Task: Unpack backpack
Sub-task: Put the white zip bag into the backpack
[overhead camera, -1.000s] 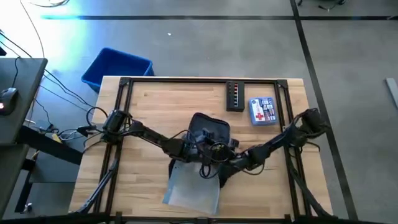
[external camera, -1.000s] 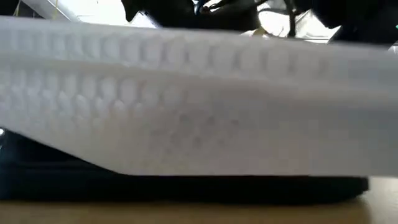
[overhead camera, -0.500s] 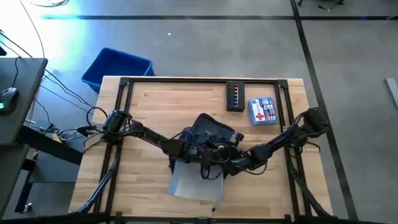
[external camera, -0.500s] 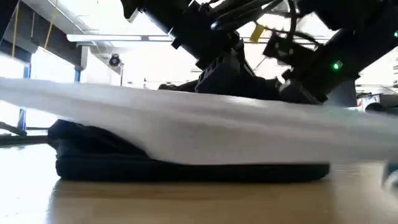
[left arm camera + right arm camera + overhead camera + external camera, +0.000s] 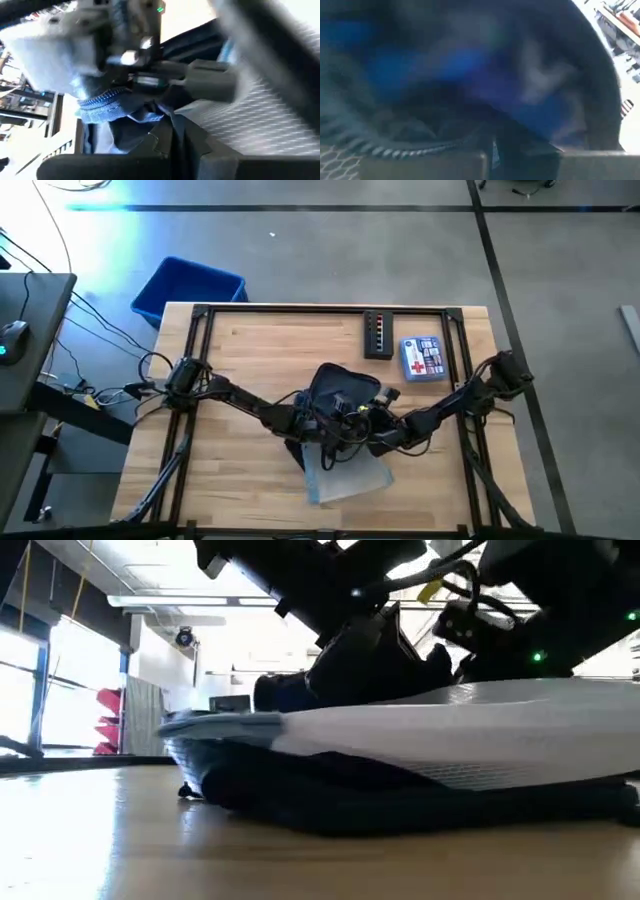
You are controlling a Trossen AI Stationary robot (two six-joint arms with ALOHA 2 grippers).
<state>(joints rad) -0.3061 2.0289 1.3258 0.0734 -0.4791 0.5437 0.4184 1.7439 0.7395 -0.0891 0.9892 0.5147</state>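
Backpack (image 5: 343, 392) at table centre; kit (image 5: 422, 358) and box (image 5: 378, 335) already out at one o'clock. Its pale-lined flap seems folded open. My grippers' finger states I cannot tell.

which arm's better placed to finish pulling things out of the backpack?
Probably the right. In the high view the right gripper sits by the backpack's pale-lined flap, folded open toward the table's near edge. The left gripper is at the backpack's other side, likelier steadying it.
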